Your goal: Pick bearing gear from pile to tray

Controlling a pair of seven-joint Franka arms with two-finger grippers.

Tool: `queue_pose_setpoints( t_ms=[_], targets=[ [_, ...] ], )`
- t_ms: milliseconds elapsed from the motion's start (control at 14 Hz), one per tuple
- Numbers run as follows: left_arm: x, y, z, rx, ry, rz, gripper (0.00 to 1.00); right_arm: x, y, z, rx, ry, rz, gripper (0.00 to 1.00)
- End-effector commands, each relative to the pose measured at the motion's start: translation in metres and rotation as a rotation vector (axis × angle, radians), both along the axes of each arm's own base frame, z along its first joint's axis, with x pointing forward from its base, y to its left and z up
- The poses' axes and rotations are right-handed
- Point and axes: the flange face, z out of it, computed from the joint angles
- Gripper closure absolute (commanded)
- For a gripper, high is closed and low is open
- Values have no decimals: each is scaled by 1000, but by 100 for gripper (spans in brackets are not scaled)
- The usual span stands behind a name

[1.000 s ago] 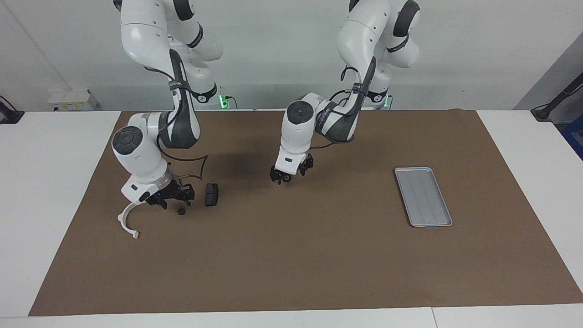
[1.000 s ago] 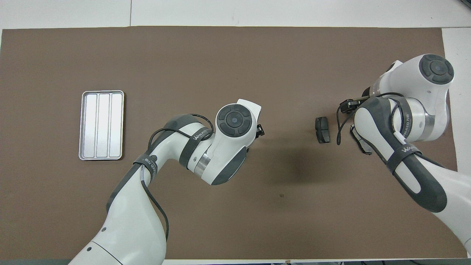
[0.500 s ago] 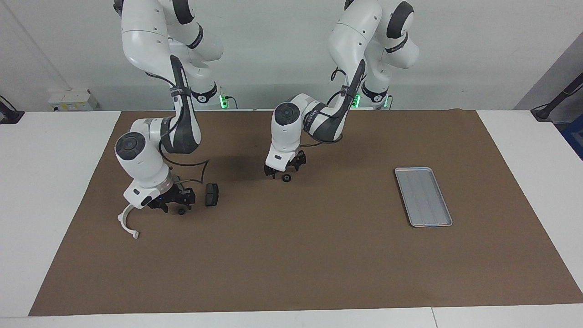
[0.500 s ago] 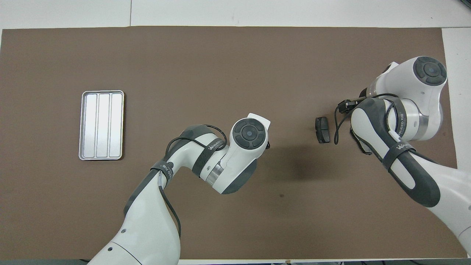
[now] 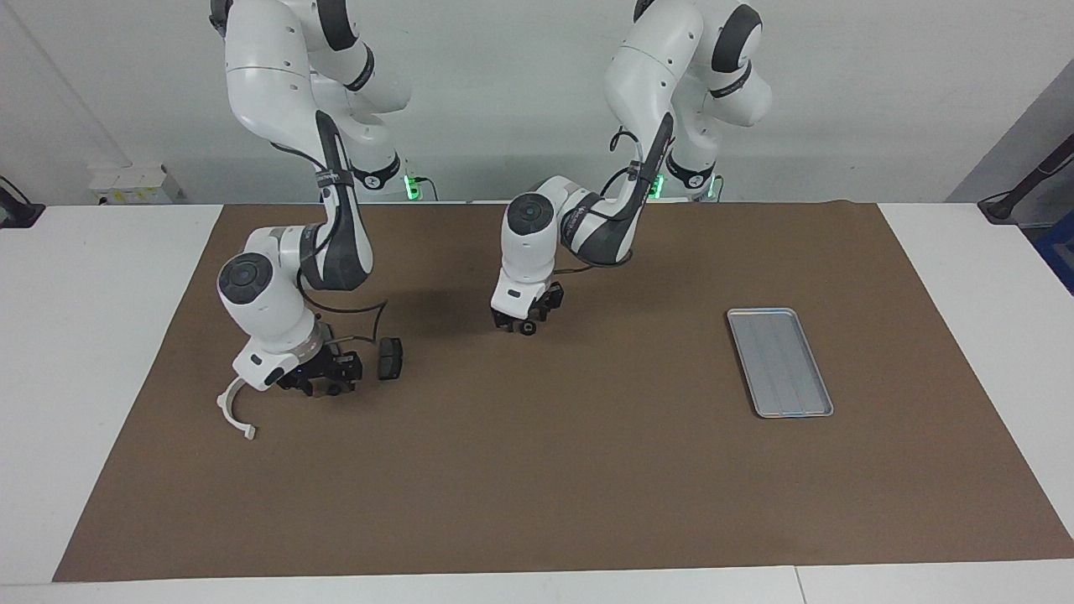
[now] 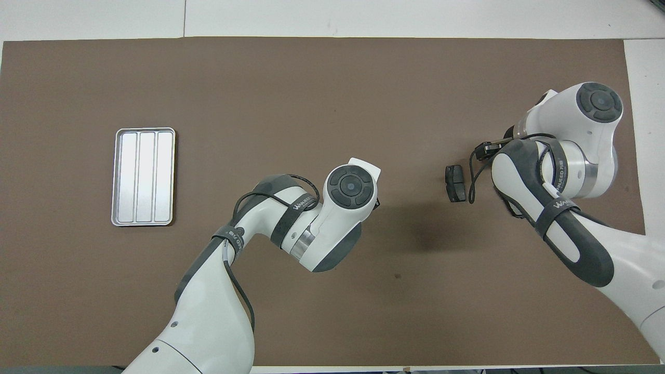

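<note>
The small black round piece (image 5: 527,328) lies on the brown mat (image 5: 587,470) near the middle of the tabletop (image 5: 84,335), well apart from the tray (image 5: 780,362), which sits toward the left arm's end. Being round, the piece gives you no long axis or pointing direction to read.

The left claw (image 5: 520,323) is down at the mat, right at that piece. It is still open, not clenched on the piece.

Only the facing view shows you this. In the overhead view the left arm's own wrist covers both the claw and the piece.

Toward the right arm's end lies the pile. The right claw (image 5: 323,384) is low over it, with a second black round piece (image 5: 334,388) just at its tip. That claw is open too.

Just beside the right claw, toward the middle of the mat, is a dark grey brake pad (image 5: 388,358). Its long axis runs from nearer the robots to farther from them. It is the one piece of the pile that both views show you.

The white half-ring bracket (image 5: 235,413) lies by the right claw toward the mat's edge, with its open side turned toward the middle of the mat. You see it in the facing view alone, as the right arm hides it from overhead.

The tray's lengthwise ridges are plainest from overhead. Its long axis runs from the robots outward.
</note>
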Motion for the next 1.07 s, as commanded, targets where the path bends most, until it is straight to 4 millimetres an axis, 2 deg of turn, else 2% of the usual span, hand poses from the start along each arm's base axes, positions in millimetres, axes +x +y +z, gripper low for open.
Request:
queue_pose_setpoints(
  t_ms=[0,71,143,214,286,357,429,500,571,643,714,857,929,1000],
  targets=[
    [7,5,-11,-5,-12,24,91,-1,-2,-5,-7,-10,19,31],
    [9,6,-11,-11,-17,27,96,-1,-2,-6,-7,-8,19,34],
    [8,6,-11,-9,-15,27,100,-1,-2,-8,-7,-5,19,43],
    [8,7,-10,-1,-7,28,100,-1,-2,-7,-7,-6,19,58],
    [10,10,-9,15,5,50,100,-1,-2,-8,-7,-3,19,82],
    [16,11,-1,26,9,76,100,-1,-2,-6,-7,-5,20,100],
    [18,14,5,36,18,79,100,0,-3,-4,-7,-6,20,100],
    [28,29,14,43,17,97,100,2,-3,0,-14,-9,26,100],
    [39,49,33,48,23,120,100,5,-2,7,-26,-20,37,100],
    [43,59,43,55,31,115,100,10,-2,19,-35,-37,45,100],
    [51,78,55,56,37,116,100,16,-1,34,-36,-30,45,100],
    [61,136,76,68,76,68,99,30,8,75,-35,-12,42,100],
    [65,174,89,58,83,45,99,33,18,95,-34,-15,3,100],
    [67,209,97,47,86,22,99,34,37,112,-33,-21,-39,100]
  ],
)
